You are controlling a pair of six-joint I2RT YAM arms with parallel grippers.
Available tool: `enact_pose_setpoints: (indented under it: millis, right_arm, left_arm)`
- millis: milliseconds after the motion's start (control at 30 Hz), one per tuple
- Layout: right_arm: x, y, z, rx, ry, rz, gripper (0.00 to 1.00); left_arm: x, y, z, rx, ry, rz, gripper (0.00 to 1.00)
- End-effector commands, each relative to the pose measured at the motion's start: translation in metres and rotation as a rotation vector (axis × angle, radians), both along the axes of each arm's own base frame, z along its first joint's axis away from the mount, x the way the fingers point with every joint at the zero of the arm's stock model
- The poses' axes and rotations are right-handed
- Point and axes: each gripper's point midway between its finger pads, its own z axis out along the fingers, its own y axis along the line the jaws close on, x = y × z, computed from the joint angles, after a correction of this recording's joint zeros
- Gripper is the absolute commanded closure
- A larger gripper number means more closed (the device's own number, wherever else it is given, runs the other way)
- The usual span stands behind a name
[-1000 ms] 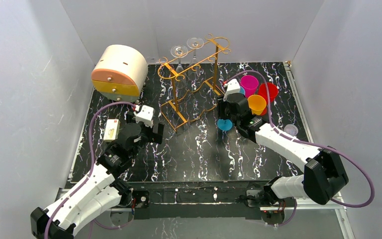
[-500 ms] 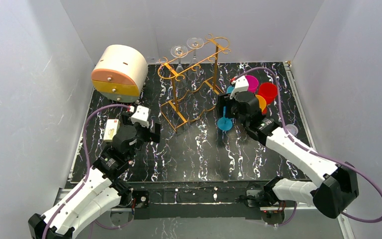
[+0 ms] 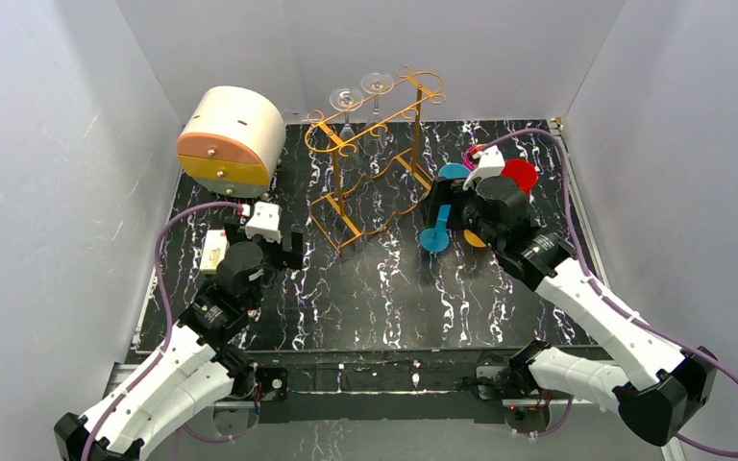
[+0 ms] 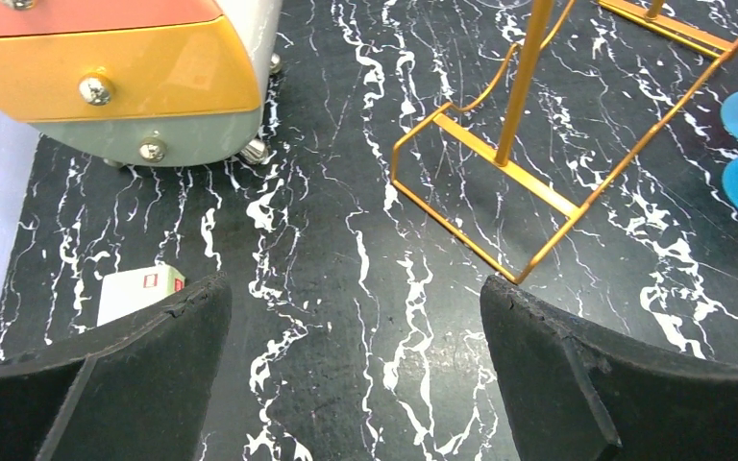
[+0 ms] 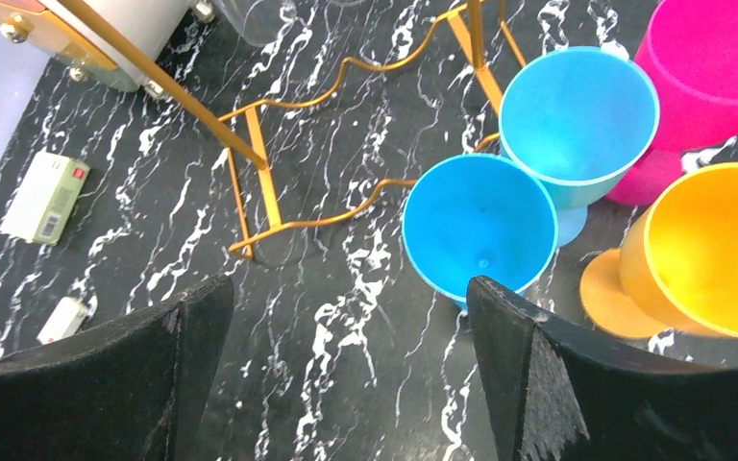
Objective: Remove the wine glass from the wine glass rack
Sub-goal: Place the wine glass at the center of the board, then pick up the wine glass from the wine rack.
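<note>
Both the left gripper (image 4: 356,375) and the right gripper (image 5: 346,375) gape empty while the wine glass (image 3: 346,99) hangs at the far end of the wine glass rack (image 4: 524,82), so a careless reach could topple the nearby blue cups (image 5: 480,226).

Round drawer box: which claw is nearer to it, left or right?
Left. The left claw hovers just in front of the drawer box; the right claw is far off, across the wine glass rack, by the coloured goblets.
</note>
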Motion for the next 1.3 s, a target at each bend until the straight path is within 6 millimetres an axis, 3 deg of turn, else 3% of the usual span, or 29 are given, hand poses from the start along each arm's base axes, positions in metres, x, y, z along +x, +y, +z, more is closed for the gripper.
enact_pose_setpoints:
  millis: [0, 133, 300, 533, 633, 733, 933, 1100, 1267]
  right_arm:
    - [-0.017, 0.001, 0.017, 0.064, 0.082, 0.01, 0.01]
    - [-0.03, -0.01, 0.023, 0.088, 0.069, 0.0, 0.01]
    - [-0.043, -0.004, 0.033, 0.147, 0.078, 0.053, 0.01]
    - [-0.029, 0.002, 0.044, 0.229, 0.114, -0.023, 0.01]
    - [-0.025, 0.008, 0.04, 0.27, 0.152, -0.044, 0.01]
    - [-0.032, 0.012, 0.043, 0.291, 0.196, -0.029, 0.01]
    - [-0.053, 0.018, 0.042, 0.281, 0.25, 0.067, 0.01]
    - [-0.054, 0.017, 0.04, 0.269, 0.265, 0.064, 0.01]
    - [-0.072, 0.031, 0.033, 0.268, 0.377, 0.154, 0.01]
  left_arm:
    - [0.002, 0.014, 0.012, -0.014, -0.026, 0.09, 0.02]
    - [0.001, 0.02, 0.012, -0.021, -0.027, 0.124, 0.02]
    - [0.002, 0.021, 0.02, -0.045, -0.031, 0.122, 0.02]
    - [0.003, 0.019, 0.025, -0.074, -0.025, 0.093, 0.02]
    - [0.0, 0.013, 0.021, -0.111, -0.015, 0.071, 0.02]
    - [-0.008, 0.012, 0.019, -0.127, 0.054, 0.065, 0.02]
    - [-0.011, 0.006, 0.041, -0.259, 0.083, 0.094, 0.02]
    - [-0.01, -0.003, 0.05, -0.352, 0.162, 0.133, 0.02]
    - [-0.026, 0.011, 0.081, -0.366, 0.131, 0.14, 0.02]
